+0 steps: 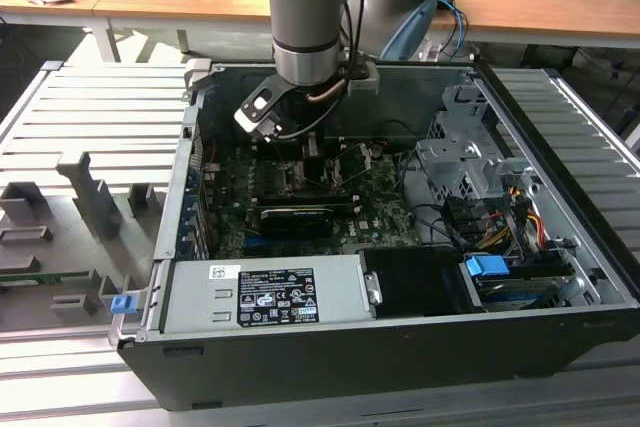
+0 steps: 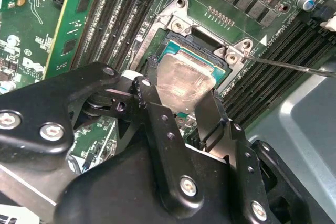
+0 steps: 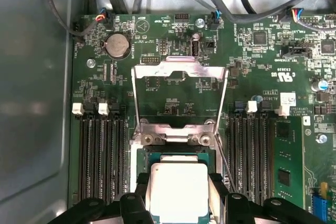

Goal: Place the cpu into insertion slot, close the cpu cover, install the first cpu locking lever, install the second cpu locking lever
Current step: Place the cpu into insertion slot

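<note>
Pinching the cpu (image 2: pixel 184 74) by opposite edges in the gripper (image 2: pixel 182 94), level over the insertion slot (image 3: pixel 176 155) for flat seating, at twelve o'clock of the black card (image 1: pixel 295 217) in the exterior view, with the cpu cover (image 3: pixel 178 69) raised clear.

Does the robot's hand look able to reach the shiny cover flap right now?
Probably yes, but it is busy: the hand grips the cpu at the insertion slot. The cpu cover is flipped open just beyond, with nothing in between.

Black metal gripper fingers (image 3: pixel 218 195) cover two sides of the pale silvery square cpu (image 3: pixel 177 190). In the exterior view, the grey-and-blue robot arm (image 1: pixel 305 27), cut off at twelve o'clock, hides the green motherboard (image 1: pixel 385 209) centre.
</note>
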Controlling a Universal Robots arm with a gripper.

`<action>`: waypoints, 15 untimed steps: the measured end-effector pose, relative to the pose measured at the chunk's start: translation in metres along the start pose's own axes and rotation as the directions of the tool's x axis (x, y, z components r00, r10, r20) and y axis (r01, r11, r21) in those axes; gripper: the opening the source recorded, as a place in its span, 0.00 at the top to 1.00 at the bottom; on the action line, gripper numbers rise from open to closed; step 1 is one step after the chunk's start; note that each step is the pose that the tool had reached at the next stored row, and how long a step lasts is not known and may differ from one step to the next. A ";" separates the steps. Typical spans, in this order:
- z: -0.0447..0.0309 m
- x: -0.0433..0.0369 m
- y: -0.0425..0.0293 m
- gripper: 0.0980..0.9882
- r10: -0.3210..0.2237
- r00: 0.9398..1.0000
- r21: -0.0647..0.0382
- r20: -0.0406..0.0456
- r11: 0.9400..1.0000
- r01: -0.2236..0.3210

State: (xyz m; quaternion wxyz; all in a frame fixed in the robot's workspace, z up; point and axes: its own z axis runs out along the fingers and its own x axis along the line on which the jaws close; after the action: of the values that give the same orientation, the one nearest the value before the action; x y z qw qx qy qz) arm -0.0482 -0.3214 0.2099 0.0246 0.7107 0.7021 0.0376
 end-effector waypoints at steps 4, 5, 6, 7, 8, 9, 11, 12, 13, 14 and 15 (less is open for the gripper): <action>0.0016 0.0003 -0.0001 0.52 0.006 1.000 0.000 0.000 1.000 -0.006; 0.0017 0.0003 -0.0002 0.52 0.004 1.000 0.000 0.001 1.000 -0.004; 0.0018 0.0003 -0.0002 0.52 0.001 1.000 0.000 0.000 1.000 -0.001; 0.0023 0.0005 -0.0002 0.52 -0.008 1.000 0.000 -0.001 1.000 0.008; 0.0026 0.0008 -0.0002 0.52 -0.012 1.000 0.000 -0.001 1.000 0.012; 0.0027 0.0009 -0.0003 0.52 -0.013 1.000 0.000 -0.001 1.000 0.013; 0.0034 0.0010 -0.0003 0.52 -0.013 1.000 0.000 -0.001 1.000 0.013; 0.0037 0.0010 -0.0003 0.52 -0.013 1.000 0.000 -0.001 1.000 0.013; 0.0041 0.0010 -0.0003 0.52 -0.012 1.000 0.000 -0.001 1.000 0.012; 0.0045 0.0010 -0.0003 0.52 -0.012 1.000 0.000 -0.001 1.000 0.012; 0.0051 0.0011 -0.0003 0.52 -0.012 1.000 0.000 -0.001 1.000 0.012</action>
State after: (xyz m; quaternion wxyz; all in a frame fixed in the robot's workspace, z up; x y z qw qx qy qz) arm -0.0480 -0.3202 0.2048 0.0246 0.7065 0.7063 0.0376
